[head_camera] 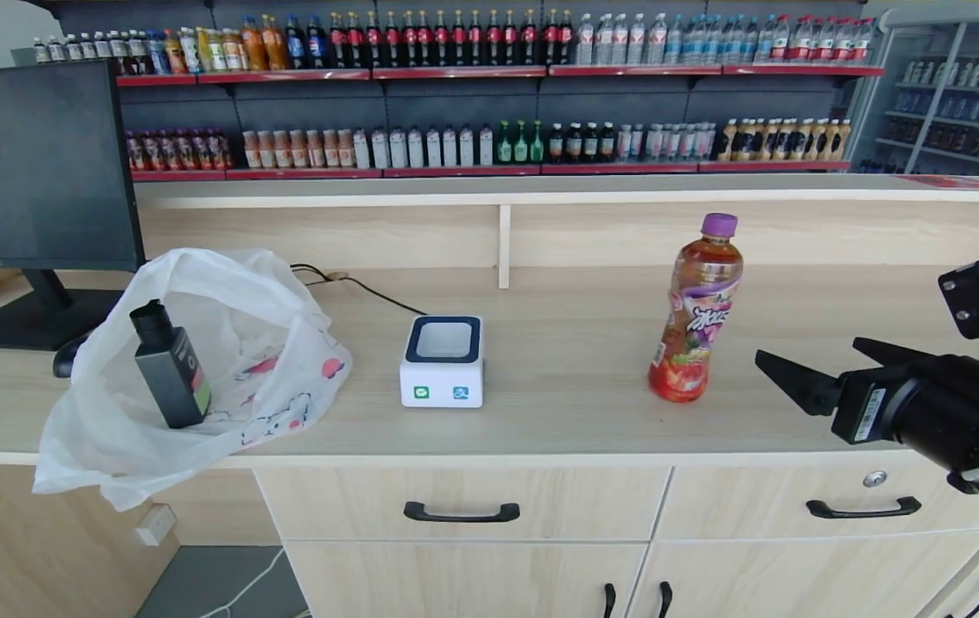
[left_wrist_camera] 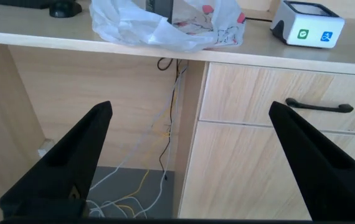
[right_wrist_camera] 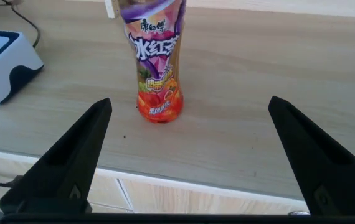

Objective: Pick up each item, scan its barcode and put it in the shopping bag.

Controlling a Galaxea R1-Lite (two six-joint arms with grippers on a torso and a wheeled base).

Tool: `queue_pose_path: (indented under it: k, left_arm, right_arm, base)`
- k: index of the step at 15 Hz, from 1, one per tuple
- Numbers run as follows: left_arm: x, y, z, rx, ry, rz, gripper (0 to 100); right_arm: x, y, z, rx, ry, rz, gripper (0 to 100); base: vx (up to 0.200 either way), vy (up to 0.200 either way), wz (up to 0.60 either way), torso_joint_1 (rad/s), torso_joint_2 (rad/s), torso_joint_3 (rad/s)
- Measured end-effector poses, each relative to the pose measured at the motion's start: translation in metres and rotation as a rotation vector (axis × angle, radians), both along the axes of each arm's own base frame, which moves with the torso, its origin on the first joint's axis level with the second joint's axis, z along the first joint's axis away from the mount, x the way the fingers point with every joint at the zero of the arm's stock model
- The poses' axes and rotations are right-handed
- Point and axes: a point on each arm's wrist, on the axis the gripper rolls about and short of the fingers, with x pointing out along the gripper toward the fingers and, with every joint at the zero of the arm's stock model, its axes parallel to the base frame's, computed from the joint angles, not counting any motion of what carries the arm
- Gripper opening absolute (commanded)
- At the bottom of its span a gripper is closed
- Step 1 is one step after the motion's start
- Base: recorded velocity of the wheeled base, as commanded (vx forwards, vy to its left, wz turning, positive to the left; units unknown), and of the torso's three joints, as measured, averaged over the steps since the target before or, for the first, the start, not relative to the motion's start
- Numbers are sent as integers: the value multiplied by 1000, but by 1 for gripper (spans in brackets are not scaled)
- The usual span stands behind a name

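Note:
A red drink bottle with a purple cap stands upright on the wooden counter, right of centre. My right gripper hangs open a short way to its right, over the counter's front edge. In the right wrist view the bottle stands ahead of the open right gripper, apart from both fingers. The white barcode scanner sits mid-counter. At the left, the white shopping bag lies open with a dark bottle upright in it. My left gripper is open and holds nothing, above counter height, facing the cabinet front.
A black monitor on its stand and a dark mouse sit at the counter's far left. A black cable runs behind the scanner. A raised wooden ledge bounds the back. Drawers with black handles are under the counter.

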Motion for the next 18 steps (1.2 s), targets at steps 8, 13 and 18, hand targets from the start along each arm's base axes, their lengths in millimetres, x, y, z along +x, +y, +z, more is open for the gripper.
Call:
queue_pose_path:
  k: [8, 13, 18]
  left_arm:
    - [0, 0, 0, 4, -1, 0, 100]
    - [0, 0, 0, 5, -1, 0, 100]
    - [0, 0, 0, 5, -1, 0, 100]
  right_arm:
    - [6, 3, -10, -3, 23, 7, 100]
    - [11, 3, -12, -1, 25, 48, 100]
    - [29, 2, -16, -63, 17, 58, 100]
  base:
    - [0, 0, 0, 0, 0, 0]
    - [0, 0, 0, 0, 0, 0]
    - [0, 0, 0, 0, 0, 0]
